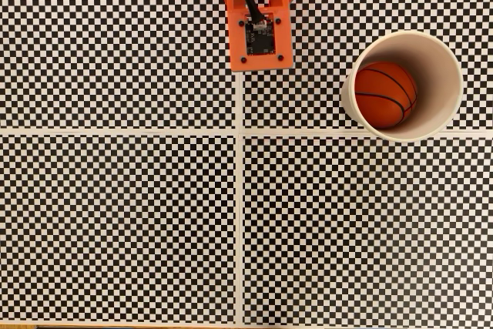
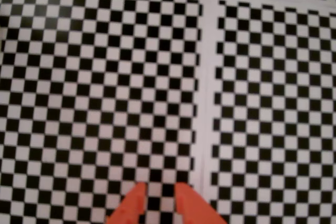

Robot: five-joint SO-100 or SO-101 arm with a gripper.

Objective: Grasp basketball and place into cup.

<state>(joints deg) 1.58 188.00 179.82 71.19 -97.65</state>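
Observation:
In the fixed view the basketball [image 1: 384,94], orange with thin black seams, lies inside the cream-white paper cup [image 1: 441,67], which stands upright at the upper right of the checkered mat. My orange arm [image 1: 259,13] is folded at the top centre, well left of the cup. Neither ball nor cup appears in the wrist view. That view shows only my gripper [image 2: 159,187] at the bottom edge. Its two orange fingertips [image 2: 137,195] stand a narrow gap apart, with nothing between them and the mat showing through.
A black-and-white checkered mat [image 1: 115,213] covers the table, split by white bands [image 1: 239,190] into four panels. The arm's boxy orange part with a small circuit board [image 1: 260,36] sits at the top centre.

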